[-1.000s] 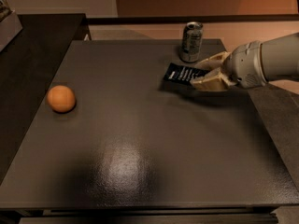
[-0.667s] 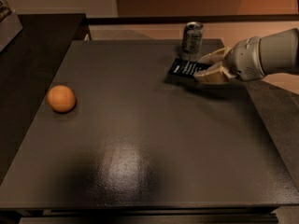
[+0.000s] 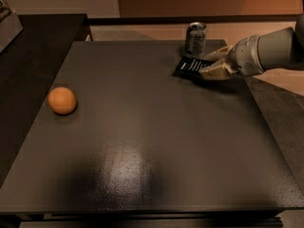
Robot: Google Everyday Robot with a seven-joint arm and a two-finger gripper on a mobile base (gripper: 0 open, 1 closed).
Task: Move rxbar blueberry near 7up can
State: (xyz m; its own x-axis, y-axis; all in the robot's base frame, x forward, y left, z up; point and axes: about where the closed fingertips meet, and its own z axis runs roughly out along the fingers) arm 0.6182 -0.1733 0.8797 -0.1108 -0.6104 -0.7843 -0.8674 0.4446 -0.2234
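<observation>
The rxbar blueberry [image 3: 191, 66] is a flat dark wrapper with small white lettering, just above the far right of the dark table [image 3: 142, 141]. The 7up can [image 3: 195, 38] stands upright just behind it, close to the table's far edge. My gripper [image 3: 212, 64] comes in from the right on a grey arm, and its pale fingers [image 3: 214, 71] are opening at the bar's right end. The bar is directly in front of the can, a short gap apart.
An orange ball-shaped fruit [image 3: 62, 100] sits on the left side of the table. A darker counter [image 3: 33, 46] adjoins the table on the left. The table's right edge runs below the arm.
My gripper has carried the bar a little farther back toward the can. The can and the orange have not moved.
</observation>
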